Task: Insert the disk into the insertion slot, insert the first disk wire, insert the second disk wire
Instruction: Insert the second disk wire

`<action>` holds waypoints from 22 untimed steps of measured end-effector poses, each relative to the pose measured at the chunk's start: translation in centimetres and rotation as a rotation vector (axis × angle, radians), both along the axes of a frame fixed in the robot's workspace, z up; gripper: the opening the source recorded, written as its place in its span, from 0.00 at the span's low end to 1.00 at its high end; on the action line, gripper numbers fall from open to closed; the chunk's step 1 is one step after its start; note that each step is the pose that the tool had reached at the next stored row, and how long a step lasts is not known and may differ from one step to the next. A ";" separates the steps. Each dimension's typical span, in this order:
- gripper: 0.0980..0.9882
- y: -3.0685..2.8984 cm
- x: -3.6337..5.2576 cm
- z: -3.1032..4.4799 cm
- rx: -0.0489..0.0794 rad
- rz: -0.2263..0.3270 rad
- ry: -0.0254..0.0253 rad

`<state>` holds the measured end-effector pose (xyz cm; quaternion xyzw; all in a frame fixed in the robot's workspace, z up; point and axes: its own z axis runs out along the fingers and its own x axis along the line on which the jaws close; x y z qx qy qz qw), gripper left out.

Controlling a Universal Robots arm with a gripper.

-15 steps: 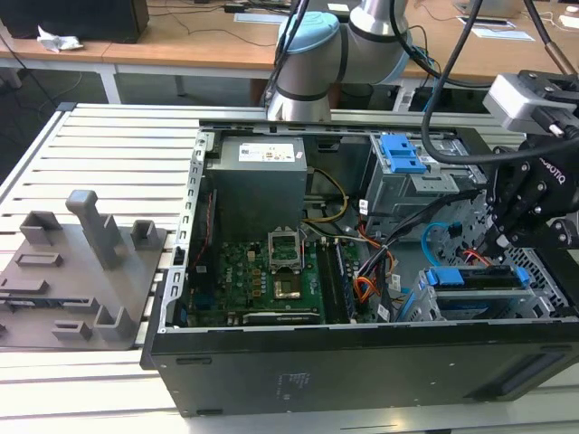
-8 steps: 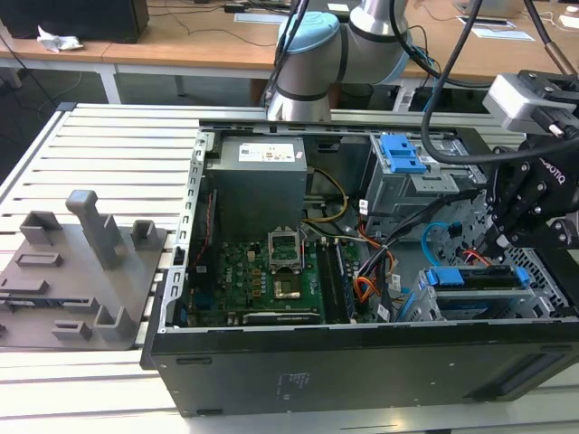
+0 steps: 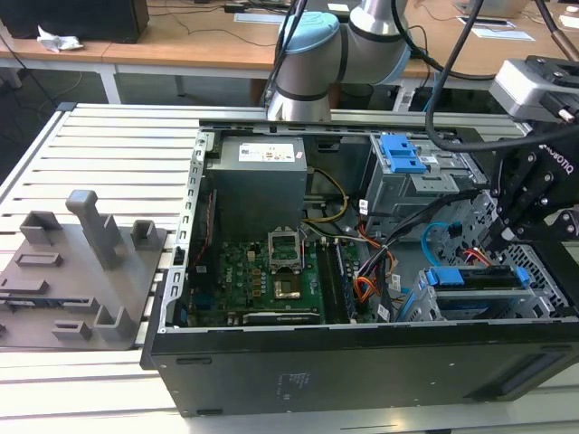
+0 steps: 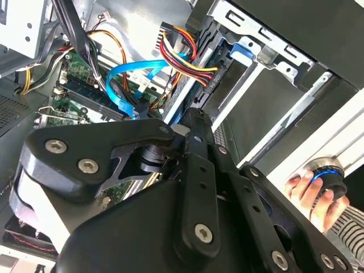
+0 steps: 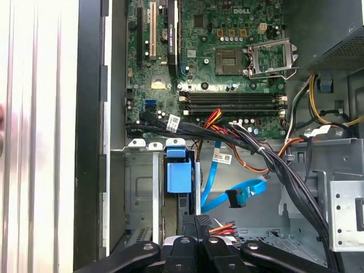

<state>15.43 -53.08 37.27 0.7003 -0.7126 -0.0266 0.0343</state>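
My black linkage (image 4: 196,187) looms in the foreground before the insertion slot (image 4: 284,60), a grey sheet-metal bay inside an opened computer case. A bright blue plastic tab (image 4: 245,51) sits at the slot's mouth. Just beside the slot, a bundle of red, yellow and black wires (image 4: 181,54) runs to a black connector (image 4: 207,85). Past that bundle, farther from the slot, a blue ribbon cable (image 4: 128,77) loops over the green motherboard (image 4: 79,71). On the slot's other side, outside the case wall, a person's hand (image 4: 307,193) grips a round knob with a blue ring (image 4: 329,173).
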 end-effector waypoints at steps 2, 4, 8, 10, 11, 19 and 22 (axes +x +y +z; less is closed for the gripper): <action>0.01 0.00 -0.03 0.00 0.000 0.000 -0.0229; 0.01 0.00 -0.04 -0.03 0.000 0.000 -0.0483; 0.01 0.00 -0.04 -0.03 0.000 0.000 -0.0485; 0.02 0.00 -0.05 -0.03 0.000 0.000 -0.0486; 0.08 0.00 -0.05 -0.03 0.000 0.000 -0.0487; 0.36 1.81 -0.05 -0.03 0.000 0.000 -0.0490; 0.36 2.77 -0.05 -0.04 0.000 0.000 -0.0490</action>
